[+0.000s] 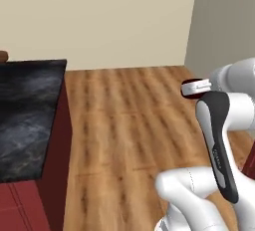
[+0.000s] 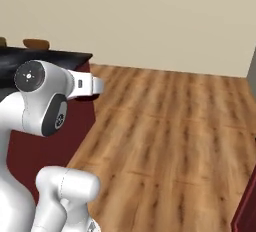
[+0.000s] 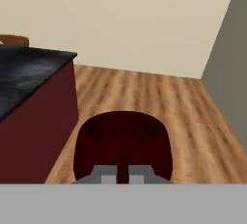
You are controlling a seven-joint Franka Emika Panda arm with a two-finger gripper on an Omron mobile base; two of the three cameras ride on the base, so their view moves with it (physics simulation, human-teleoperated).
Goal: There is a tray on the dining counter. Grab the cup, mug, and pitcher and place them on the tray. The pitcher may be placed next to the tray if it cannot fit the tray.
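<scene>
In the hand view the dark red mug [image 3: 120, 138] sits right in front of the camera, its open mouth facing the lens. My gripper [image 3: 123, 172] is shut on the mug's near rim, the grey fingertips showing at the bottom of the view. The mug hangs above the wooden floor, away from the dining counter [image 3: 29, 68], whose black marbled top and dark red base lie to the left. That counter's corner also appears in the left base view [image 1: 30, 105] and in the right base view [image 2: 50, 56]. The tray, cup and pitcher are out of view.
Wooden floor [image 1: 129, 135] stretches between me and the beige wall. A grey wall corner [image 1: 219, 21] stands at the right. Brown chair tops [image 2: 36, 43] peek over the counter's far edge. My white arm [image 2: 42, 101] rises beside the counter's end.
</scene>
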